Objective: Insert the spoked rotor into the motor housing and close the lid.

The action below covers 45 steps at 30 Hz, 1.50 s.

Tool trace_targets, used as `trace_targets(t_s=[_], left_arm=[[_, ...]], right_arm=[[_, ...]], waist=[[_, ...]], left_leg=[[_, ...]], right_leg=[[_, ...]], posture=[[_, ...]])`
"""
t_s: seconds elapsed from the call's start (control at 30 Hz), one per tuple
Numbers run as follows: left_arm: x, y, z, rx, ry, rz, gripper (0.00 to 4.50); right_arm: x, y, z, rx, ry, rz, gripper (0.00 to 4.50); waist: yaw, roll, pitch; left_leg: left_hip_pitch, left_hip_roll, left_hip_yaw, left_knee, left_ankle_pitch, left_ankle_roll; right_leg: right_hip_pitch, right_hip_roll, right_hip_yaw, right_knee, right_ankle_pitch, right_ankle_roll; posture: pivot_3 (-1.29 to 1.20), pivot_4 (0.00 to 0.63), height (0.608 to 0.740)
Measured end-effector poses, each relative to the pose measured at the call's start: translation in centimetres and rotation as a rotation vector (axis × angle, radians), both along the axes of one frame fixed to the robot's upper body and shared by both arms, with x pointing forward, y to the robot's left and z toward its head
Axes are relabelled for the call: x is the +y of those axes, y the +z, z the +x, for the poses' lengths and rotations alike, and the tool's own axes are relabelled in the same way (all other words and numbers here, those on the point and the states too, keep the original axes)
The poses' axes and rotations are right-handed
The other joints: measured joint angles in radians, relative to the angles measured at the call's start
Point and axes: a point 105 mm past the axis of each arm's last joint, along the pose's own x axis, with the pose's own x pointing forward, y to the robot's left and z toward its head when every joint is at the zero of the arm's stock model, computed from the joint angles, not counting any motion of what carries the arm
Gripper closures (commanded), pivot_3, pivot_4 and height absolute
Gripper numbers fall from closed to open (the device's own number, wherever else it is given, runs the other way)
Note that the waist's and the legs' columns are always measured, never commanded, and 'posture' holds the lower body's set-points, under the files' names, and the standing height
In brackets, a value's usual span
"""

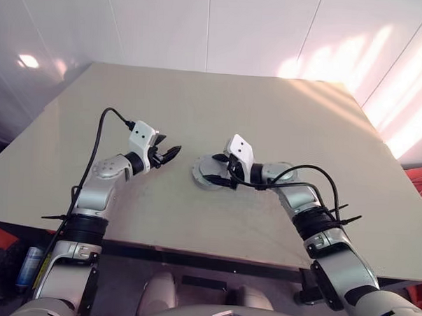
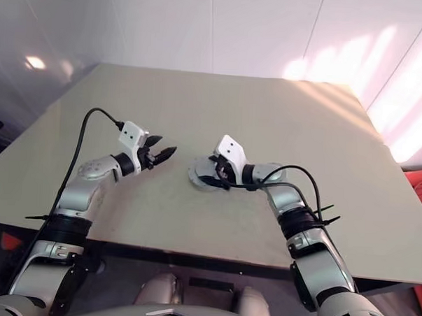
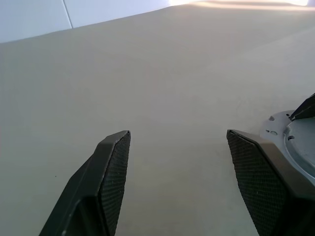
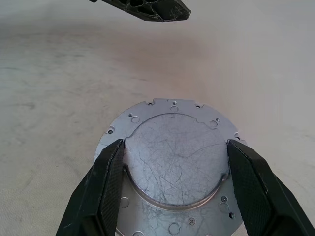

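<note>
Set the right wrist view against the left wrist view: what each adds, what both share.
Right wrist view: the grey round part, scratched face and bolt holes, straddled by the open right gripper, one fingertip of the left gripper beyond. Left wrist view: the open left gripper over the table, wall behind. Both: the table and that part, just its rim in the left.

My two head cameras look forward and down over the table (image 1: 283,112) from behind the arms — both sharing nearly the same scene. My left wrist camera looks low across the tabletop, close in. My right wrist camera looks down, close, on the lid (image 4: 174,157) — it also shows in both head views.
</note>
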Motion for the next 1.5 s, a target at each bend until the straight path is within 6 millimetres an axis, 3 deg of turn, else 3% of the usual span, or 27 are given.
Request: trace_targets(t_s=[0.47, 0.8, 1.17, 1.5], left_arm=[[0.2, -0.8, 0.1, 0.012, 0.007, -0.007, 1.16], [0.1, -0.1, 0.0, 0.002, 0.001, -0.002, 1.16], [0.0, 0.1, 0.0, -0.006, -0.004, -0.002, 1.16], [-0.1, 0.1, 0.0, -0.005, -0.006, -0.002, 1.16]], right_arm=[[-0.2, 0.2, 0.3, -0.004, -0.024, -0.007, 1.34], [-1.3, 0.0, 0.1, 0.027, -0.042, -0.036, 1.34], [-2.5, 1.2, -0.2, 0.163, -0.089, 0.053, 1.34], [-2.7, 1.3, -0.4, 0.155, -0.084, 0.046, 1.34]], waist=[[0.000, 0.000, -0.001], [0.011, 0.000, -0.001], [0.021, -0.001, -0.001], [0.026, -0.001, -0.001]], left_leg=[[0.001, -0.001, 0.000, -0.001, -0.001, 0.001], [0.001, -0.007, 0.000, -0.002, -0.001, 0.002], [-0.006, -0.010, 0.000, -0.003, -0.003, 0.005], [-0.008, -0.010, 0.000, -0.003, -0.004, 0.007]], right_leg=[[0.001, -0.001, 0.000, 0.000, -0.002, 0.002], [0.002, -0.007, 0.000, -0.002, -0.003, 0.004], [0.002, -0.010, 0.000, -0.002, -0.004, 0.005], [0.001, -0.010, 0.000, -0.002, -0.006, 0.004]], posture=[[0.00, 0.000, 0.740], [0.00, 0.000, 0.740], [0.00, 0.000, 0.740], [0.00, 0.000, 0.740]])
